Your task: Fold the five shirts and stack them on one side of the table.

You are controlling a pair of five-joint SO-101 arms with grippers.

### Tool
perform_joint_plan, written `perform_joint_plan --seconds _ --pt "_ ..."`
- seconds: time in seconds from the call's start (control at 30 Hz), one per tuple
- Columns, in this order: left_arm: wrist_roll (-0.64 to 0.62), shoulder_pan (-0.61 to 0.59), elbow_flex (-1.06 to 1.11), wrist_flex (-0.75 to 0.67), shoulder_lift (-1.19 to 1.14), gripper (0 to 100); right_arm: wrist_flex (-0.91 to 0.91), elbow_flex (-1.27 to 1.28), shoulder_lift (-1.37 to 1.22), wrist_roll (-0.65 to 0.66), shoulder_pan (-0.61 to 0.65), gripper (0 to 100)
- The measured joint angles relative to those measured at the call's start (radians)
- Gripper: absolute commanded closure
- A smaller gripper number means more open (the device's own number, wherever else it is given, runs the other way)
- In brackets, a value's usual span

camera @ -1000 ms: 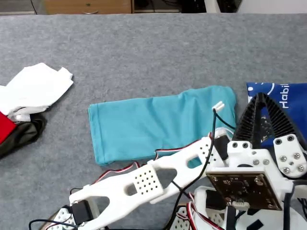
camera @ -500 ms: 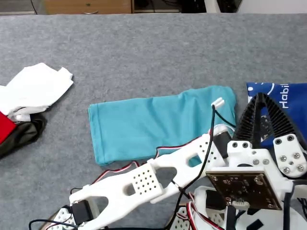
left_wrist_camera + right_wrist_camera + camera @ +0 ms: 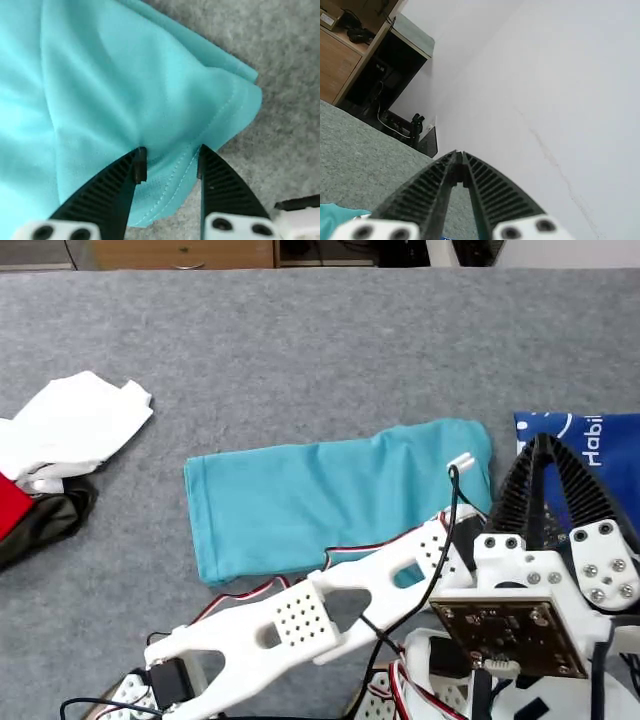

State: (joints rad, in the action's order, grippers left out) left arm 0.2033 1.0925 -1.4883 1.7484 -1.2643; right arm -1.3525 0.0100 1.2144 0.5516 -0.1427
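Observation:
A teal shirt [image 3: 300, 495], folded into a long strip, lies across the middle of the grey table [image 3: 300, 350]. My left arm [image 3: 300, 615] stretches from the near edge to the strip's near right corner. In the left wrist view my left gripper [image 3: 169, 162] is open, its black fingertips [image 3: 139, 165] pressed on the teal shirt [image 3: 125, 90] with a hemmed corner bunched between them. My right gripper [image 3: 545, 445] stands shut over a blue shirt [image 3: 590, 440] at the right edge. In its own view the right gripper [image 3: 459, 156] points up at a white wall.
At the left edge lies a crumpled white shirt [image 3: 75, 425] with a red one [image 3: 10, 505] and a black one [image 3: 50, 520] beside it. The far half of the table is bare grey felt. The right arm crowds the near right.
The left arm's gripper has shifted slightly toward the near left over the teal corner. The shirts and the right arm have stayed where they were.

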Motion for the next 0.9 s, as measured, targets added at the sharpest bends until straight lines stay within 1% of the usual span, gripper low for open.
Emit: perform_joint_plan --seconds 0.13,0.33,0.63,0.8,0.9 --pt "0.035 0.003 0.008 0.000 0.017 82 0.000 0.000 0.000 0.000 0.000 99.6" --pt "0.046 0.003 0.015 0.000 0.094 82 0.000 0.000 0.000 0.000 0.000 99.6" --pt "0.046 0.003 0.239 0.000 0.184 82 0.000 0.000 0.000 0.000 0.000 99.6" --pt "0.046 0.003 0.259 -0.006 0.187 82 0.000 0.000 0.000 0.000 0.000 99.6" --pt "0.048 0.003 0.262 -0.035 0.186 82 0.000 0.003 0.000 0.000 0.000 99.6"
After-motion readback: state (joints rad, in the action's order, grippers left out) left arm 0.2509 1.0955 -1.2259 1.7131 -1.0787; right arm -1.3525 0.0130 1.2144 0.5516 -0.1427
